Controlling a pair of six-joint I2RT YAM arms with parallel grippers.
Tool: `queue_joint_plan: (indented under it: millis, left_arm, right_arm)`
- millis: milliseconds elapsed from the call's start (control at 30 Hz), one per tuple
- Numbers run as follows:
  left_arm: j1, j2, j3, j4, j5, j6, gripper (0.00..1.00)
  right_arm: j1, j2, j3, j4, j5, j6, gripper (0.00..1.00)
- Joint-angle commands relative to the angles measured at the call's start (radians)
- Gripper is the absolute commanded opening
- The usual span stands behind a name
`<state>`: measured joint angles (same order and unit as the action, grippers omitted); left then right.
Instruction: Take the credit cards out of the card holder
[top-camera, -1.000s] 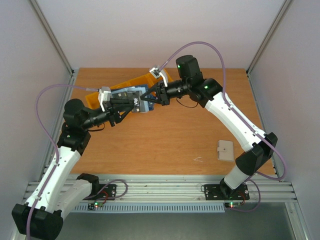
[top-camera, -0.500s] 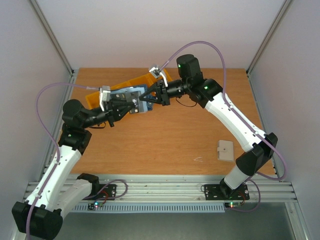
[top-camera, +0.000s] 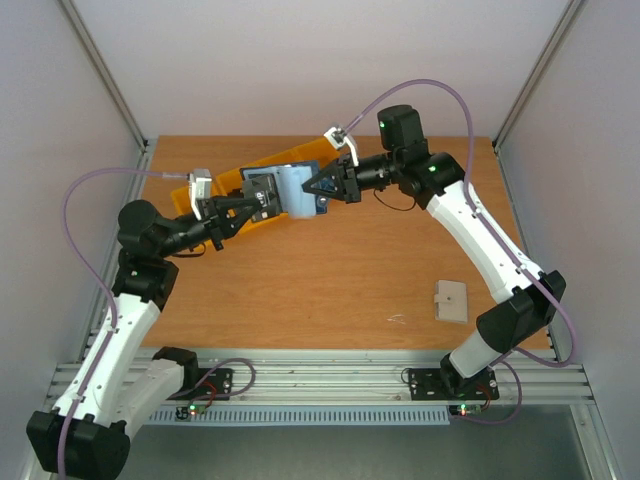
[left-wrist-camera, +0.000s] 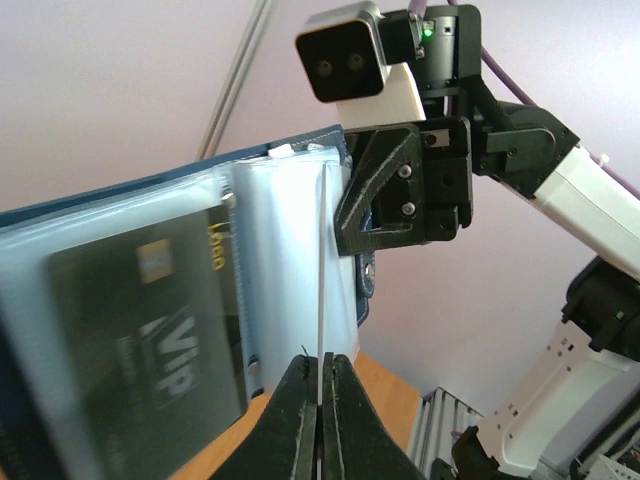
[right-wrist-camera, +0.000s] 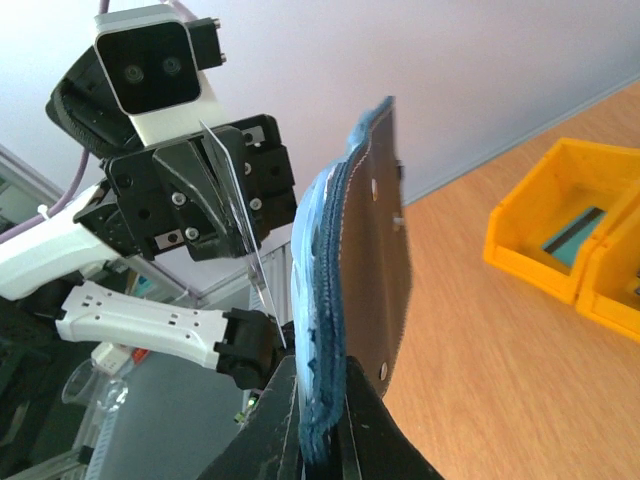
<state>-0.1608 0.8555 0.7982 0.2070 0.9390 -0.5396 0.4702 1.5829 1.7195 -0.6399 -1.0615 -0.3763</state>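
Observation:
The card holder (top-camera: 297, 192) hangs open in the air over the back of the table, brown outside with navy edges and light blue pockets. My right gripper (top-camera: 318, 190) is shut on its edge, the jaws pinching the folded layers (right-wrist-camera: 322, 365). A dark card marked VIP (left-wrist-camera: 150, 330) sits in a clear pocket of the holder (left-wrist-camera: 285, 230). My left gripper (left-wrist-camera: 321, 358) is shut on a thin credit card (left-wrist-camera: 323, 260), seen edge-on just in front of the pockets. In the right wrist view this card (right-wrist-camera: 232, 195) stands slightly apart from the holder (right-wrist-camera: 375, 250); whether its far end is still in a pocket I cannot tell.
Yellow plastic bins (top-camera: 226, 180) stand at the back left, just behind the grippers, and show in the right wrist view (right-wrist-camera: 560, 235) with something teal inside. A beige square pad (top-camera: 451, 301) lies at the right front. Grey walls close in both sides.
My left gripper has closed on the card. The right arm has pulled the holder to the right while the left arm hardly moved, so card and holder have moved apart.

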Motion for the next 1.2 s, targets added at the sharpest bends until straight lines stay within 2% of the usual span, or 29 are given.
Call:
queue_joint_plan:
  millis: [0, 133, 300, 500, 600, 867, 1033, 1167]
  left_arm:
    - [0.020, 0.010, 0.019, -0.020, -0.183, -0.064, 0.00]
    - [0.029, 0.127, 0.056, -0.115, -0.357, -0.176, 0.00]
    - [0.034, 0.336, 0.158, -0.274, -0.506, -0.222, 0.00]
    - [0.040, 0.612, 0.320, -0.458, -0.631, -0.345, 0.00]
    - [0.050, 0.743, 0.417, -0.568, -0.697, -0.330, 0.00]
    - [0.056, 1.018, 0.642, -0.711, -0.690, -0.285, 0.00]
    - [0.063, 1.113, 0.777, -0.838, -0.789, -0.207, 0.00]
    - [0.065, 1.177, 0.861, -0.890, -0.754, -0.133, 0.03]
  right_arm:
    - [-0.098, -0.034, -0.019, 0.002, 0.083, 0.100, 0.01]
    - [-0.130, -0.023, -0.015, -0.047, 0.149, 0.091, 0.01]
    - [-0.151, -0.020, -0.021, -0.089, 0.162, 0.037, 0.01]
    - [-0.187, 0.021, -0.019, -0.092, 0.139, -0.005, 0.01]
    - [-0.208, 0.058, 0.004, -0.092, 0.132, -0.015, 0.01]
    - [-0.249, 0.212, 0.132, -0.147, 0.088, -0.035, 0.01]
    - [-0.260, 0.269, 0.188, -0.160, 0.071, -0.033, 0.01]
    - [-0.260, 0.285, 0.210, -0.172, 0.055, -0.041, 0.01]
